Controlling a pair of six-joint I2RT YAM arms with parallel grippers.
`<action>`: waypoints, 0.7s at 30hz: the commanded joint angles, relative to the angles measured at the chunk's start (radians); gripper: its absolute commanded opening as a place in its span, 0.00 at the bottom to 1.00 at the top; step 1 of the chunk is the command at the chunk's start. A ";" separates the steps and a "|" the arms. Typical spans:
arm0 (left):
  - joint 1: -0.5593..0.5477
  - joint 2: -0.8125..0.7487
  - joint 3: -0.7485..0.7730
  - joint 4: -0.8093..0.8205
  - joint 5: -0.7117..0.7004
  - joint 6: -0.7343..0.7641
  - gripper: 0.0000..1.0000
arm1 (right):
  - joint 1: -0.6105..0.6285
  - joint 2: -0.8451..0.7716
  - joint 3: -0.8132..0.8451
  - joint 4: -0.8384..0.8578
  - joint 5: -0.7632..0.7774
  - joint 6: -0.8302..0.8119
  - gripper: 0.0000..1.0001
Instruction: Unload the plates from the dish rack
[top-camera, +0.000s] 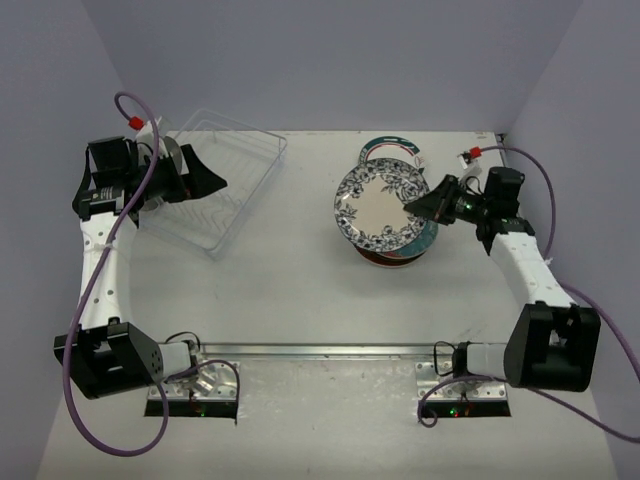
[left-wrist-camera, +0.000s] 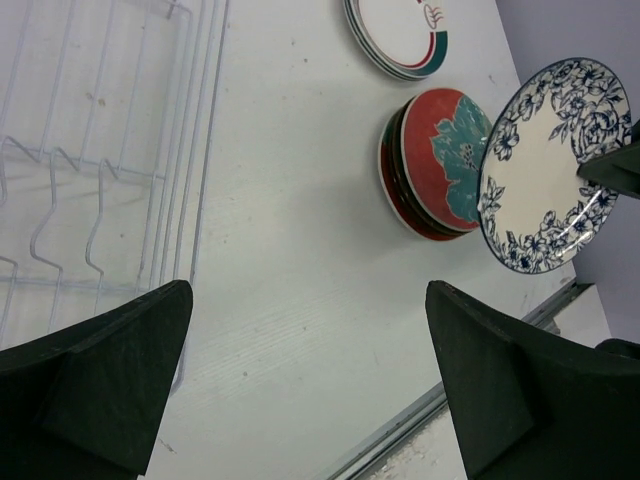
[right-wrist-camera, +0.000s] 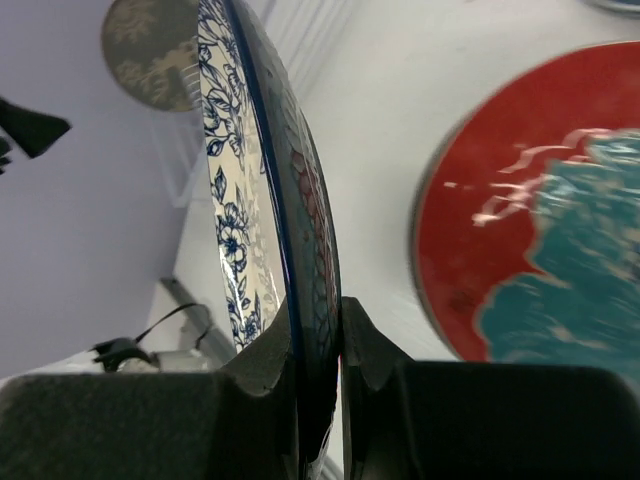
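My right gripper (top-camera: 415, 204) is shut on the rim of a white plate with a blue-black flower border (top-camera: 378, 208), held above the stack of plates (top-camera: 400, 255). In the right wrist view the flowered plate (right-wrist-camera: 235, 190) stands edge-on between my fingers (right-wrist-camera: 262, 370), over a red plate with a teal figure (right-wrist-camera: 540, 210). The left wrist view shows the flowered plate (left-wrist-camera: 552, 165), the red-teal stack (left-wrist-camera: 435, 160) and a white plate with a teal-red ring (left-wrist-camera: 400, 35). The clear dish rack (top-camera: 222, 180) holds one plate in view. My left gripper (top-camera: 205, 180) is open over its left part.
The rack's wire ribs (left-wrist-camera: 70, 190) show at the left of the left wrist view. A second pile with the ringed plate (top-camera: 392, 152) lies behind the stack. A metal rail (top-camera: 320, 350) runs along the near table edge. Grey walls close in both sides.
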 joint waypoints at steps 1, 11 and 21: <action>-0.008 -0.013 0.035 0.079 0.015 -0.008 1.00 | -0.128 -0.042 -0.011 -0.192 -0.065 -0.234 0.00; -0.007 -0.008 0.046 0.079 0.025 -0.013 1.00 | -0.228 0.162 0.064 -0.266 -0.101 -0.301 0.00; -0.006 -0.012 0.031 0.079 0.023 -0.002 1.00 | -0.228 0.340 0.204 -0.259 -0.129 -0.276 0.00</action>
